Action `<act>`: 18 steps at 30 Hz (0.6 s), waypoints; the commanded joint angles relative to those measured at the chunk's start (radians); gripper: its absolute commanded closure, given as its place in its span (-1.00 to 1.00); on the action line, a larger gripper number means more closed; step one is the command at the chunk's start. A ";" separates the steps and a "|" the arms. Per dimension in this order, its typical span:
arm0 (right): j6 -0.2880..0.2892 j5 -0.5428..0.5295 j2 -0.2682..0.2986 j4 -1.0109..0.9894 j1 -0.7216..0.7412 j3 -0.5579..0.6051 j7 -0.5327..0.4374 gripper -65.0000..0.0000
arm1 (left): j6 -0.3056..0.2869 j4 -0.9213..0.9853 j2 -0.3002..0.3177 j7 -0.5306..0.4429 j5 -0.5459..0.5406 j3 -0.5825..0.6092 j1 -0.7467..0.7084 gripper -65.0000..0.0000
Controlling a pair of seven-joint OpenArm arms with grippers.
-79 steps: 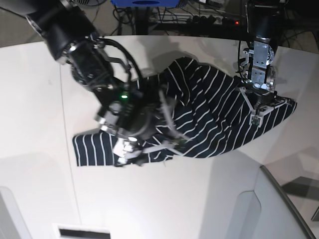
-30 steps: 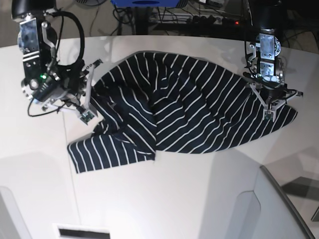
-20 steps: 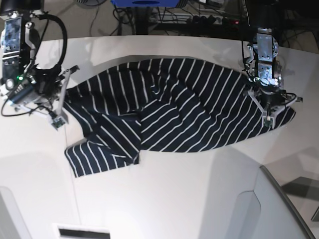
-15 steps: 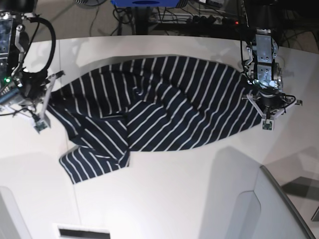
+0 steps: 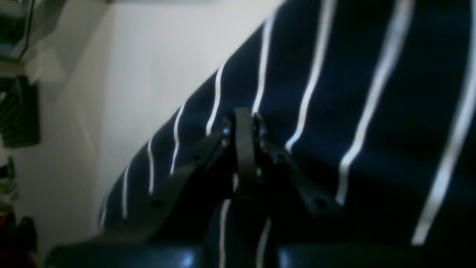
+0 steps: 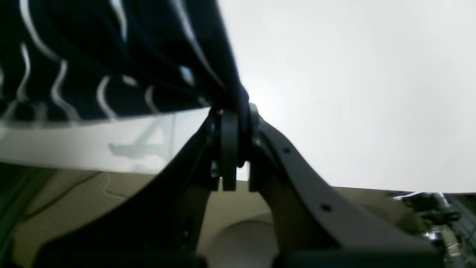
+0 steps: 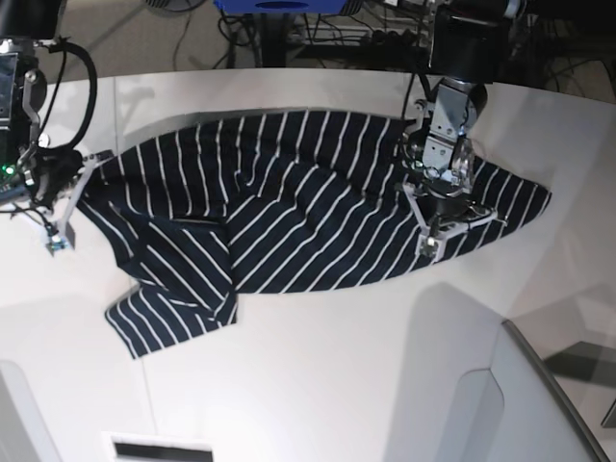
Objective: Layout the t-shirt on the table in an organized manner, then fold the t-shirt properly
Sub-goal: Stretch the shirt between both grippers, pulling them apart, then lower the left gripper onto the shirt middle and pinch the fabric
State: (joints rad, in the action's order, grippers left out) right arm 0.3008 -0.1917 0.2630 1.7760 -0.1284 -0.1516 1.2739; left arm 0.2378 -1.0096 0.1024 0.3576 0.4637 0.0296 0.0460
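Observation:
The dark navy t-shirt [image 7: 289, 207] with thin white stripes lies stretched sideways across the white table [image 7: 318, 375], one sleeve flopped out at the lower left [image 7: 159, 313]. In the base view my right gripper [image 7: 62, 233] is at the shirt's left end. The right wrist view shows that gripper [image 6: 235, 115] shut on a bunched edge of the t-shirt [image 6: 111, 56]. My left gripper [image 7: 432, 239] stands over the right part of the shirt, whose end lies further right [image 7: 525, 197]. In the left wrist view it [image 5: 244, 119] is shut and pressed into the striped t-shirt [image 5: 372, 93].
A thin dark seam [image 7: 144, 385] runs down the table at the left. A pale raised panel [image 7: 539, 404] stands at the lower right. Cables and a blue object [image 7: 279, 6] sit beyond the table's curved far edge.
My left gripper has moved left, towards the middle of the table, and the shirt's right end now lies beyond it. The shirt's left end and the sleeve have shifted a little further left.

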 commanded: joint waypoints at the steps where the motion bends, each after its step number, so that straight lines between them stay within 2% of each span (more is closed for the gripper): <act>1: -0.022 0.007 0.031 0.006 0.014 -0.007 -0.021 1.00 | 0.021 -0.001 0.015 0.030 -0.009 -0.003 -0.016 1.00; 4: -0.079 0.007 0.038 -0.040 0.022 -0.009 -0.032 1.00 | 0.067 -0.002 0.041 0.034 -0.009 -0.004 -0.042 1.00; 7: -0.144 0.005 0.034 -0.090 0.037 -0.009 -0.033 1.00 | 0.073 -0.042 0.063 0.036 -0.018 -0.018 -0.102 1.00; 11: -0.225 0.005 0.011 -0.147 0.069 -0.010 -0.033 1.00 | 0.071 -0.154 0.023 0.036 -0.010 -0.141 -0.192 1.00; 15: -0.262 0.005 -0.009 -0.187 0.094 -0.009 -0.033 1.00 | 0.068 -0.251 0.007 0.036 -0.009 -0.181 -0.216 1.00; 18: -0.266 0.005 -0.015 -0.256 0.121 -0.009 -0.033 1.00 | 0.067 -0.297 0.006 0.036 -0.009 -0.175 -0.203 1.00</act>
State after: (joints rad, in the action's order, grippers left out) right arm 0.0372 -0.1936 0.2340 1.5032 -0.0212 -0.1535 1.2461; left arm 0.2909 -1.2858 0.1028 0.4118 0.4412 -0.1436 -0.1684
